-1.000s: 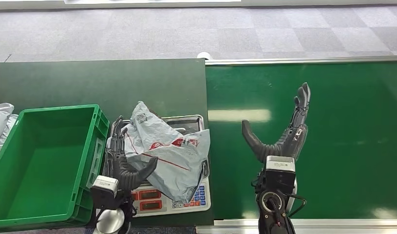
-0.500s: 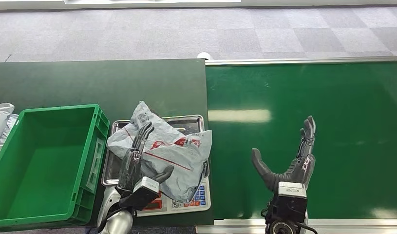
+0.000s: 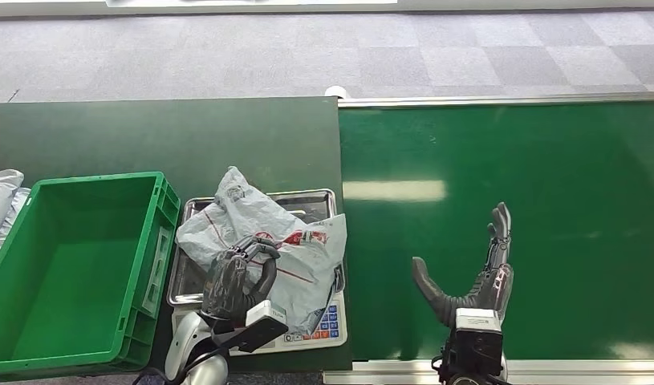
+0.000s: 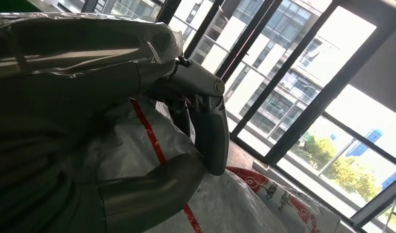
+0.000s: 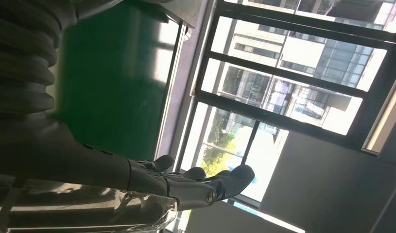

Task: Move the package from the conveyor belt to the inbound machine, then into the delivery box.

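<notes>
Up close, fingers (image 4: pixel 213 126) curled on package (image 4: pixel 234 199)

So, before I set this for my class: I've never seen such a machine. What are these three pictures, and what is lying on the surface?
It is a humanoid robot with two arms. The wide picture looks down from its head; the other two come from cameras at its wrists and are turned. Its left hand curls its fingers onto a grey package, which lies on a weighing scale with a metal tray. Beside it stands a green box. The right hand hovers open over the green conveyor belt, holding nothing.
</notes>
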`<action>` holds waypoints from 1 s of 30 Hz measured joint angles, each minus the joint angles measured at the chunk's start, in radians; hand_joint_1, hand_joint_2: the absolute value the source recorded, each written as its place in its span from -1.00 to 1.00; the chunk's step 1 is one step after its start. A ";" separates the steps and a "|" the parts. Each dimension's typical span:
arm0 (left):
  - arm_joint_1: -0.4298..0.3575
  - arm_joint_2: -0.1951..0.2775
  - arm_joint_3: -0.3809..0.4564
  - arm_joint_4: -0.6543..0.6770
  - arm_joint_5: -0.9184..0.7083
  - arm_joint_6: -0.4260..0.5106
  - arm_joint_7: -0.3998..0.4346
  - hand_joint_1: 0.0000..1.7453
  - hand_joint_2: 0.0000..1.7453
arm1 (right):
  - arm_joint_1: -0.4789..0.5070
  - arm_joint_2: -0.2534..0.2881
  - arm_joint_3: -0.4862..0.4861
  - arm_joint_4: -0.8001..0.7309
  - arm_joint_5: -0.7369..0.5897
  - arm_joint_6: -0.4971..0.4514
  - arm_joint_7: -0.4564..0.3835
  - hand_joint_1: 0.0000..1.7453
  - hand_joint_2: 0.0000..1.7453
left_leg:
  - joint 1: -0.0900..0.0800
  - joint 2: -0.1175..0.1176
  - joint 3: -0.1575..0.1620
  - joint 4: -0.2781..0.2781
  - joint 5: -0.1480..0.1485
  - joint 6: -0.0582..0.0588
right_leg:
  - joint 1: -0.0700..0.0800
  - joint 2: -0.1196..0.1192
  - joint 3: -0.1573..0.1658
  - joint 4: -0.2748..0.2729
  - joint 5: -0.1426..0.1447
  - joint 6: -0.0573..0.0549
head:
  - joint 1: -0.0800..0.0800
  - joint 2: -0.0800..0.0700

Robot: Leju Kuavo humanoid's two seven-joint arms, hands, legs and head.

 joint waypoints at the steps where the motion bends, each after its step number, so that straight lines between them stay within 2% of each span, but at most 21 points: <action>1: 0.000 0.001 -0.003 0.003 -0.020 0.008 0.008 1.00 1.00 | 0.001 0.000 -0.003 0.000 0.000 0.001 0.000 -1.00 1.00 | 0.000 0.000 0.000 0.000 0.000 0.000 | 0.000 0.000 0.000 0.000 0.000 0.000 | 0.000 0.000; 5: 0.000 0.004 -0.012 0.015 -0.069 0.030 0.028 1.00 1.00 | 0.007 0.000 -0.012 0.000 -0.001 0.007 0.000 -1.00 1.00 | 0.000 0.000 0.000 0.000 0.000 0.000 | 0.000 0.000 0.000 0.000 0.000 0.000 | 0.000 0.000; 9: 0.004 0.003 -0.014 0.018 -0.046 0.060 0.012 0.99 1.00 | 0.013 0.000 -0.018 0.000 -0.001 0.008 -0.001 -1.00 1.00 | 0.000 0.000 0.000 0.000 0.000 0.000 | 0.000 0.000 0.000 0.000 0.000 0.000 | 0.000 0.000; 21: 0.039 -0.002 -0.006 -0.077 0.151 0.107 -0.111 1.00 1.00 | 0.020 0.000 -0.034 0.000 -0.015 0.003 -0.007 -1.00 1.00 | 0.000 0.000 0.000 0.000 0.000 0.000 | 0.000 0.000 0.000 0.000 0.000 0.000 | 0.000 0.000; 27: 0.063 -0.002 -0.001 -0.159 0.369 0.123 -0.207 0.98 1.00 | 0.026 0.000 -0.039 0.000 -0.025 -0.011 -0.013 -1.00 1.00 | 0.000 0.000 0.000 0.000 0.000 0.000 | 0.000 0.000 0.000 0.000 0.000 0.000 | 0.000 0.000; 28: 0.065 -0.001 0.001 -0.171 0.384 0.123 -0.213 0.88 1.00 | 0.026 0.000 -0.040 0.000 -0.026 -0.011 -0.013 -1.00 1.00 | 0.000 0.000 0.000 0.000 0.000 0.000 | 0.000 0.000 0.000 0.000 0.000 0.000 | 0.000 0.000; 30: 0.067 -0.001 0.004 -0.190 0.395 0.120 -0.216 -0.07 1.00 | 0.026 0.000 -0.042 0.000 -0.029 -0.011 -0.013 -1.00 1.00 | 0.000 0.000 0.000 0.000 0.000 0.000 | 0.000 0.000 0.000 0.000 0.000 0.000 | 0.000 0.000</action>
